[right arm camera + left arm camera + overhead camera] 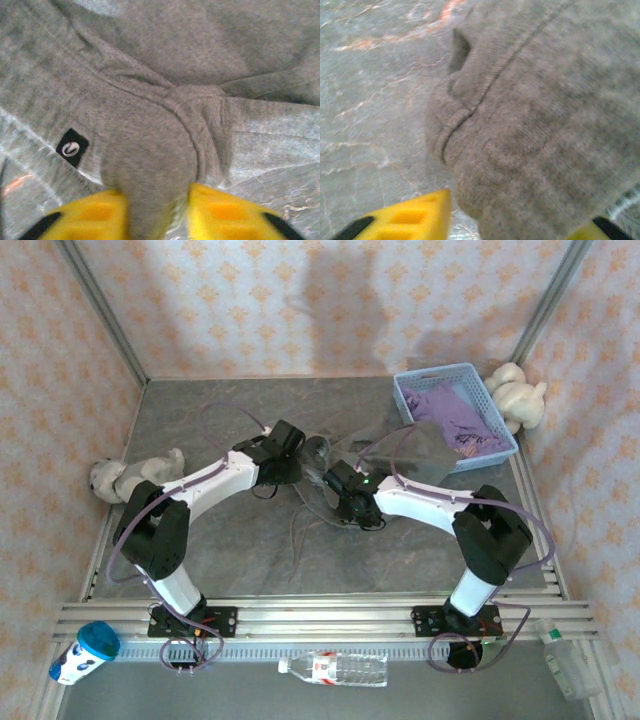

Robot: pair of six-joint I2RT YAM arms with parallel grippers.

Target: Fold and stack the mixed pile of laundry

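The grey-olive garment (415,450) lies spread on the table left of the basket. My left gripper (308,462) is at its left edge. In the left wrist view its yellow fingers (415,217) stand on either side of a thick hemmed fold of the garment (535,135), closing on it. My right gripper (338,483) sits just below. In the right wrist view its fingers (90,215) are closing on a ridge of the same cloth (150,165) next to a small black label (72,147). The lavender T-shirt (455,420) lies bunched in the basket.
The light blue mesh basket (437,371) stands at the back right. One plush toy (518,395) sits beside it and another (130,475) at the left wall. A water bottle (335,668) and a cup (85,650) lie on the near rail.
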